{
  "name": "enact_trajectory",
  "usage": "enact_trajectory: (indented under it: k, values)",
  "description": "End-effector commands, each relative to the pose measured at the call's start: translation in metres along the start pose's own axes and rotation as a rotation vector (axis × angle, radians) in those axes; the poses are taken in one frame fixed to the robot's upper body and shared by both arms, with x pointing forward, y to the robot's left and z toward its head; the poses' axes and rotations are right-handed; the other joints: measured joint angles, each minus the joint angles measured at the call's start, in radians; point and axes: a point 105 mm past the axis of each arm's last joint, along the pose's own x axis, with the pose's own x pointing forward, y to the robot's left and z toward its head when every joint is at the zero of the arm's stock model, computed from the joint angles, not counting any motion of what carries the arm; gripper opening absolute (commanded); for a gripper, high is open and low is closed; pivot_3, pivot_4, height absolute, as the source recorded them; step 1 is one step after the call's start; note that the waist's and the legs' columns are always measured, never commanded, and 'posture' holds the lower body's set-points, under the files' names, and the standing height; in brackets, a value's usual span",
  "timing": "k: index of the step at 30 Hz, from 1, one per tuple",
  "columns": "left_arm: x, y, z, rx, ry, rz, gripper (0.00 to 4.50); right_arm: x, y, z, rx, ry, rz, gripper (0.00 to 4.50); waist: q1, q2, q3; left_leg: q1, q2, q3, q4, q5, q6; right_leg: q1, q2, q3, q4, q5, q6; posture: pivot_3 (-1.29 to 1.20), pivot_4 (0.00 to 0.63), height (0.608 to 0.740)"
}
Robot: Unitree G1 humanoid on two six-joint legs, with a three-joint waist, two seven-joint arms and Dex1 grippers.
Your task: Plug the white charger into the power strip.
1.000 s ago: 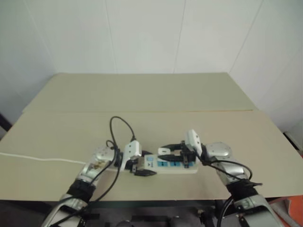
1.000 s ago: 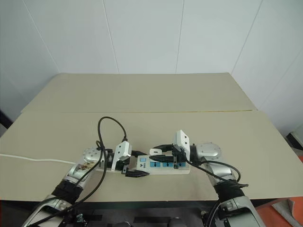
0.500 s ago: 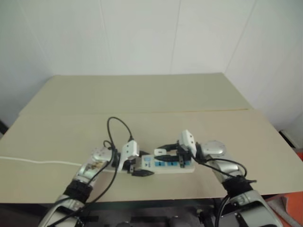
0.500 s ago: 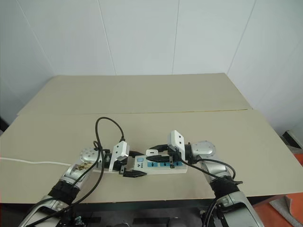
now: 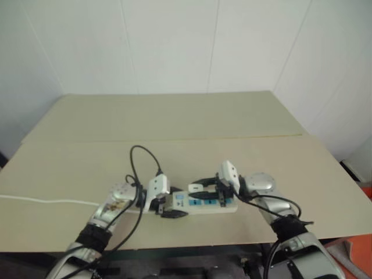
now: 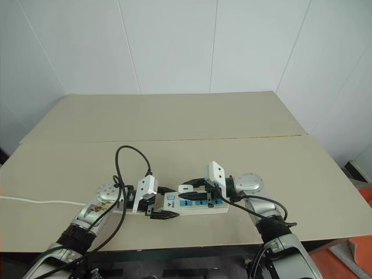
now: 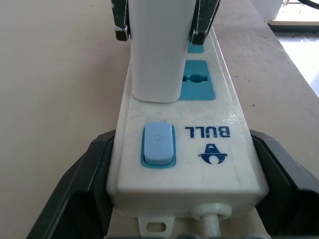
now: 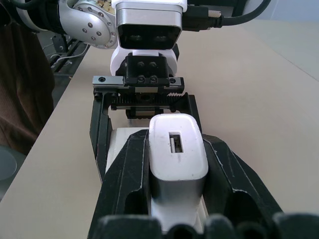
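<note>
- On the table (image 6: 302,174), near its front edge, my left gripper (image 6: 164,206) clamps the power strip (image 6: 195,204) by its switch end, unmoved.
- My right gripper (image 8: 174,179) pinches the white charger (image 8: 177,149), still standing on the strip.

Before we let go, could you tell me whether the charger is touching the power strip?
Touching. In the left wrist view the charger, clamped by the right gripper, sits base-down on the power strip with no gap visible.
</note>
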Motion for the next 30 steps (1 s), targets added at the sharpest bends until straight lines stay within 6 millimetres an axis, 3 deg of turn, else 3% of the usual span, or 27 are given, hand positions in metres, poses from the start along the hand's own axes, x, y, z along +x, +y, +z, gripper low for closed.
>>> enact_trajectory:
  k: [1,15,25,30]
  values:
    - [-0.015,-0.004,-0.021,-0.052,0.086,0.013,3.29,-0.032,0.02,-0.057,0.166,0.226,0.004,1.16,0.001,0.0,0.0,0.0,0.0,0.0,0.0,0.0,0.0,0.0,0.0,0.0,0.0,0.0,0.0,0.0,0.15,0.74]
    - [-0.012,-0.004,-0.019,-0.053,0.083,0.008,3.29,0.0,0.016,-0.044,0.168,0.174,0.024,1.16,-0.002,0.0,0.0,0.0,0.0,0.0,-0.001,0.0,-0.001,0.0,0.0,0.0,0.0,-0.001,-0.001,0.0,0.15,0.74]
    - [-0.009,-0.004,-0.018,-0.047,0.08,0.001,3.29,0.003,0.017,-0.043,0.184,0.175,0.027,4.49,-0.005,-0.003,-0.002,0.0,0.001,0.0,-0.001,0.0,-0.001,-0.001,0.0,0.0,0.0,-0.002,0.0,0.0,0.15,0.74]
    - [-0.009,-0.004,-0.018,-0.047,0.078,0.002,3.29,-0.001,0.012,-0.034,0.192,0.16,0.033,4.49,-0.005,-0.003,-0.002,0.0,0.001,0.0,-0.001,0.0,-0.001,-0.001,0.001,0.0,0.0,-0.002,0.0,0.0,0.15,0.74]
